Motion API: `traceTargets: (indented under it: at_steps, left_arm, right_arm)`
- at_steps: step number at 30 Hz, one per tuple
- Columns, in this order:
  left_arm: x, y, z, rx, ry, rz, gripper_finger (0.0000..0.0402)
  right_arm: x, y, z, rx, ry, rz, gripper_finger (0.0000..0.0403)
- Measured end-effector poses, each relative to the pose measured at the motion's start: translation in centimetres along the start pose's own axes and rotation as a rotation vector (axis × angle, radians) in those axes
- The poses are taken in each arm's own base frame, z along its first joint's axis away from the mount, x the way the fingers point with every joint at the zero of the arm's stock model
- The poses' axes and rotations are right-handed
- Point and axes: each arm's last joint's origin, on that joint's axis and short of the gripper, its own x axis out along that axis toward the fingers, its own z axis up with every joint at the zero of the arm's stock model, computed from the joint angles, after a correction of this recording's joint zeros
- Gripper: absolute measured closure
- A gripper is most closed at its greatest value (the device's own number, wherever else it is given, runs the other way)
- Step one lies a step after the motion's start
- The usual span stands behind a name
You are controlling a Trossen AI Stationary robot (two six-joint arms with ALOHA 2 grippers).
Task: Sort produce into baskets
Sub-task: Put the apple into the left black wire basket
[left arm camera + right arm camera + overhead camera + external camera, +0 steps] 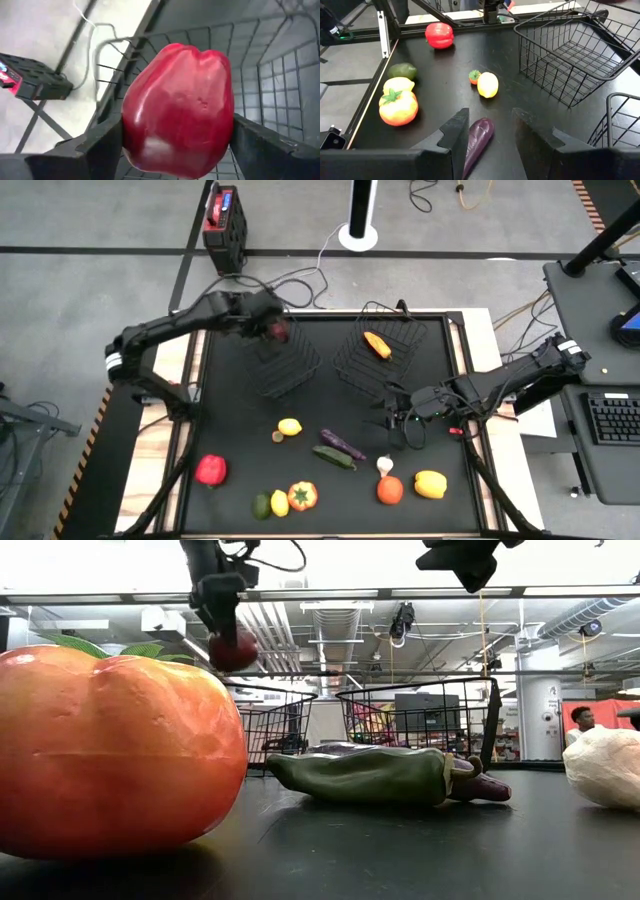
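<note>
1. Black surface (240,470) on a pale wooden frame, grey floor all round, cables trailing behind.
2. Two black wire baskets side by side toward the far edge: left basket (285,370) and right basket (345,365), the latter with an orange carrot (377,345) lying inside.
3. Left pincer (277,331) up over the left basket, pinching a red pepper (177,107) between its two dark fingers (100,145); seen from table height, the pepper hanging above the basket rim, clear of the wires.
4. Right pincer (490,132) high over the surface near the right basket's front corner, fingers partly spread and gripping nothing, a purple eggplant (477,142) lying on the surface just ahead, between the fingertips.
5. Loose on the surface: a yellow lemon (290,426) with a tiny strawberry-like piece (277,437) beside it; a green cucumber (333,457) touching the eggplant; a white garlic (385,466); a red-orange tomato (389,490); a yellow pepper (430,483).
6. Near the front left: a red pepper (211,470), a green lime (262,506), a second small yellow fruit (279,502) and an orange-red tomato (302,496) close together.
</note>
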Motion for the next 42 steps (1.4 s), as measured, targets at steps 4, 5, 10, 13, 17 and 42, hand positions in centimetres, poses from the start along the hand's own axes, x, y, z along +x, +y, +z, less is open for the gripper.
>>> traceTargets:
  at_steps: [4,5,10,13,17,42]
  left_arm:
    - [2.1,-0.8,0.4,0.033,0.093,-0.062,0.0103]
    - [2.6,-0.9,0.4,0.039,0.119,-0.067,0.0103]
    - [4.9,-1.3,0.6,0.058,0.218,-0.063,0.0102]
    - [5.7,-1.4,0.9,0.060,0.233,-0.063,0.0102]
    - [6.5,-1.1,1.1,0.048,0.236,-0.058,0.0102]
    - [11.3,0.1,-1.5,-0.023,0.234,-0.067,0.0102]
  right_arm:
    - [0.0,0.0,0.0,0.004,0.001,0.000,0.0261]
    - [0.0,0.0,0.0,0.004,0.001,0.000,0.0261]
    - [0.0,0.0,0.0,0.017,0.001,0.000,0.0261]
    - [0.0,0.0,0.0,0.017,0.001,0.000,0.0261]
    - [0.0,0.0,0.0,0.017,0.001,0.000,0.0261]
    - [0.0,0.0,0.0,0.035,-0.002,0.001,0.0261]
